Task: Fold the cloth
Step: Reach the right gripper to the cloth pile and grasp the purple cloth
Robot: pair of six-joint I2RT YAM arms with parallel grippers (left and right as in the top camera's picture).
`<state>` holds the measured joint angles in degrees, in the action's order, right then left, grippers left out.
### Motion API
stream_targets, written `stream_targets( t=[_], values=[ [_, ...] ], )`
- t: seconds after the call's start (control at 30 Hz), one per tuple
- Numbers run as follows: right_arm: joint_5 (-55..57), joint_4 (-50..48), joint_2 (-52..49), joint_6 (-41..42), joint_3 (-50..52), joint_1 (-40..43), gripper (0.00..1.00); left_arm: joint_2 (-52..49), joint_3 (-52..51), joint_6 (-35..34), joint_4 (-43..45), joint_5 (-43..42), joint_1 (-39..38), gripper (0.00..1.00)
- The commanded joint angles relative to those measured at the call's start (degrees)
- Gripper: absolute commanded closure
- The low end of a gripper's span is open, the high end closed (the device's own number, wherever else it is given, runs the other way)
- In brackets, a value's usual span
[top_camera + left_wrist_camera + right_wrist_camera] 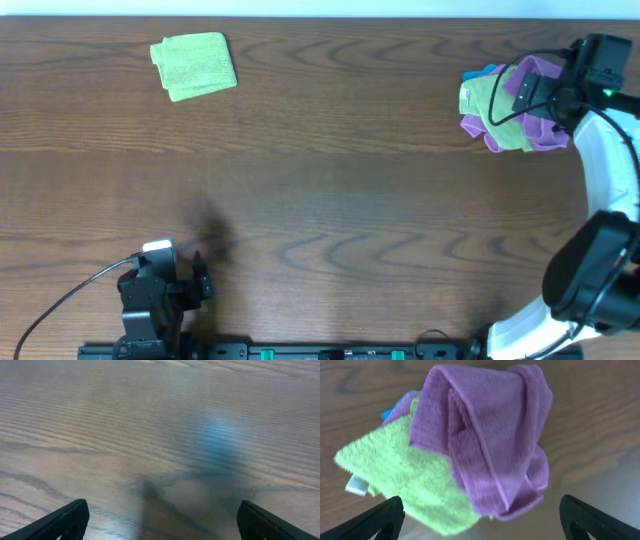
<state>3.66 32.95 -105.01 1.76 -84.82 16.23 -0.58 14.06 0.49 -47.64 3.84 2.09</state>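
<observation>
Cloth (485, 435): purple, crumpled on top of a mixed heap at the far right of the bench (350, 200), lying over a green towel (405, 480).

Step in hand, by my reading: pick-up. No fold begun.

Next move calls for pinching the purple layer alone, lifting it clear of the heap, then spreading it flat.

Right fingers (385, 517): wide apart, empty, straddling the cloth from above, arm stretched out over the heap.

Left fingers (60, 522): wide apart, empty, over bare wood near the base.

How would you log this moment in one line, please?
left gripper open over table | right gripper open above purple cloth atop lime-green towel
</observation>
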Motion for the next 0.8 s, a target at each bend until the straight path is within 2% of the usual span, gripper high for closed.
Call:
stream_targets(
  t=[0.0, 0.37, 0.77],
  values=[
    [-2.6, -2.3, -1.2, -3.8, -1.3, 0.5, 0.02, 0.4, -0.5, 0.8, -3.9, 0.6, 0.0, 0.04],
    [-7.8, -11.0, -5.6, -3.7, -1.3, 3.7, 0.07, 0.4, -0.5, 0.8, -3.9, 0.6, 0.0, 0.04],
    [-10.7, -14.6, -12.3, -3.5, -1.3, 4.6, 0.14, 0.4, -0.5, 0.8, -3.9, 0.6, 0.0, 0.05]
  ],
)
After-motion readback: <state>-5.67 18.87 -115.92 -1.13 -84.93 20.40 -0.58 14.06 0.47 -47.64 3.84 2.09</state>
